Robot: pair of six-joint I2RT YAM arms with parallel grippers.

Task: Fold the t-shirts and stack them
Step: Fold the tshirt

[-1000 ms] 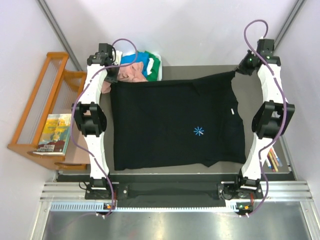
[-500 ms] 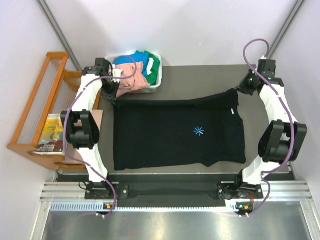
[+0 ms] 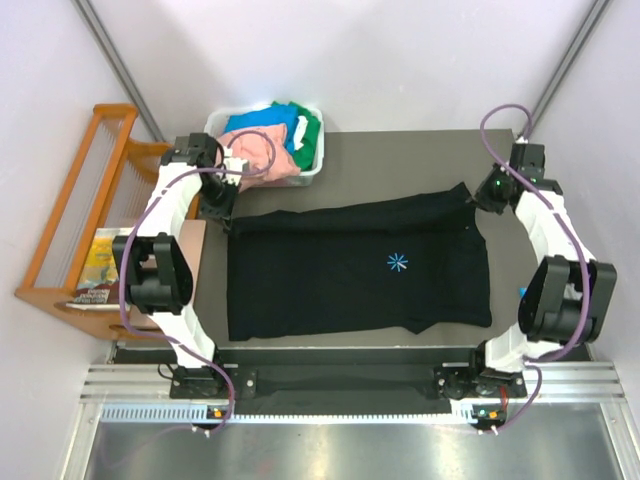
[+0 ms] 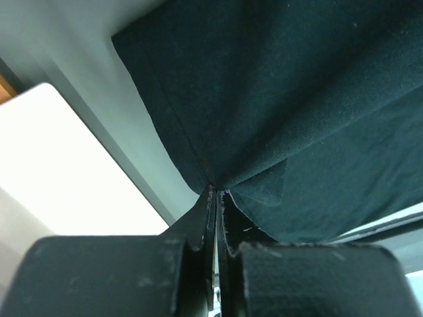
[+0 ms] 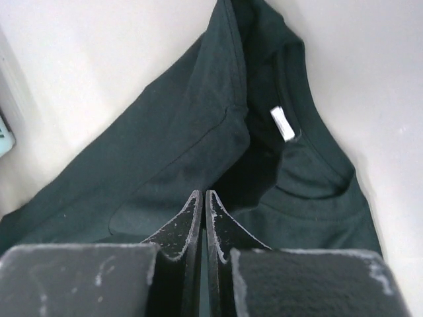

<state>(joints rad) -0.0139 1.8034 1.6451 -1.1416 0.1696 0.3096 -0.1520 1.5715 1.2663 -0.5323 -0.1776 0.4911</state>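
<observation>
Left gripper: fingers pressed together, pinching the far-left hem corner of the large black cloth t-shirt; cloth hangs in a peak from the tips.
Right gripper: fingers pressed together on a bunch of black cloth at the far-right shoulder, just beside the collar and its small white neck label.
Shirt position: spread sideways on the dark grey table, collar to the right, hem to the left. The near edge lies flat by the arm bases, the light-blue starburst mark faces up right of centre, and the far edge is raised into a ridge between the two grippers.
Step in hand: the first lengthwise fold, as I judge it, with the far long edge held at both ends and not yet laid down.
Next move: both arms should carry the held edge toward the near edge together, keeping it taut, then lay it in line and let go.
Risk: uneven travel would skew the fold; the near-right sleeve is already curled under.
Left of table: an orange wooden slatted rack with a yellow-green picture book, close to the left arm's elbow but apart from the cloth.
Far left: a white plastic bin holding the salmon-pink shirt, blue shirt and green shirt, not yet folded, just beyond the left gripper.
</observation>
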